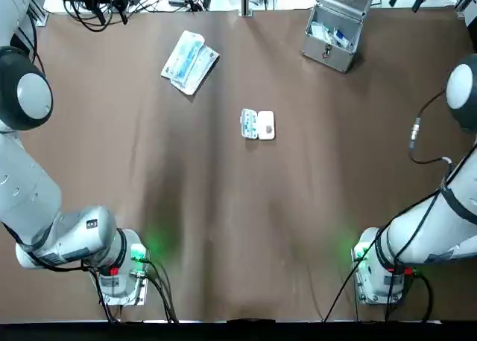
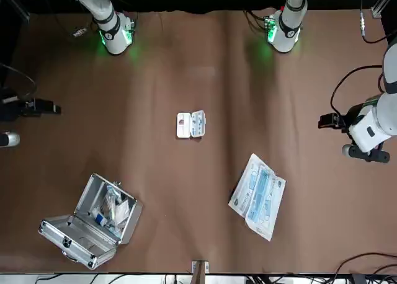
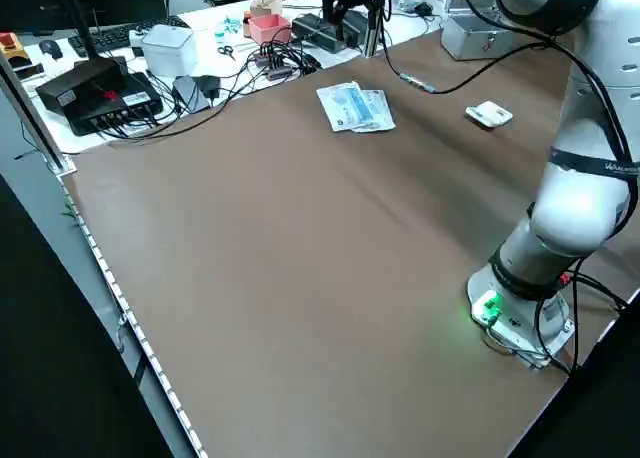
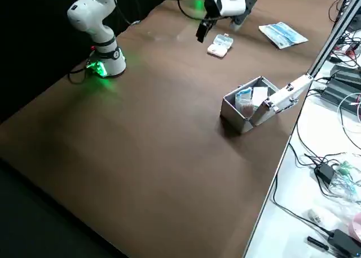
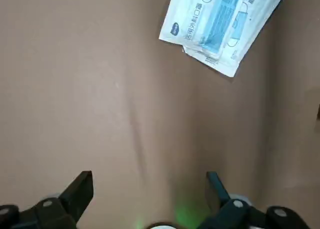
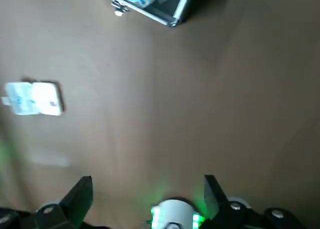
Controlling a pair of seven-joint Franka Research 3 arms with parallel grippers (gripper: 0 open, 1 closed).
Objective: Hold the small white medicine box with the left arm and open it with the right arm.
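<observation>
Top view, apparent end state: small white medicine box point(image 1: 257, 124) lying flat near the middle of the table point(image 1: 223, 229), spread into two joined halves, one showing bluish contents and the other a plain white face. Touched by neither arm.

Left gripper point(image 5: 149, 176): raised over the robot's left part of the table, fingers spread wide with nothing between them, mask packets point(image 5: 222, 24) ahead of it, well apart from the box.

Right gripper point(image 6: 147, 179): raised at the robot's right part of the table, fingers likewise spread wide and empty, box to one side and open metal case point(image 6: 150, 1) beyond.

Progress, as a judgement: opening seemingly complete, given the box lying unfolded; holding no longer in effect, given both claws clear of it. Nothing visibly left beyond parking the arms. Whether the lid is fully back or only partly laid over: not resolvable at this range.
</observation>
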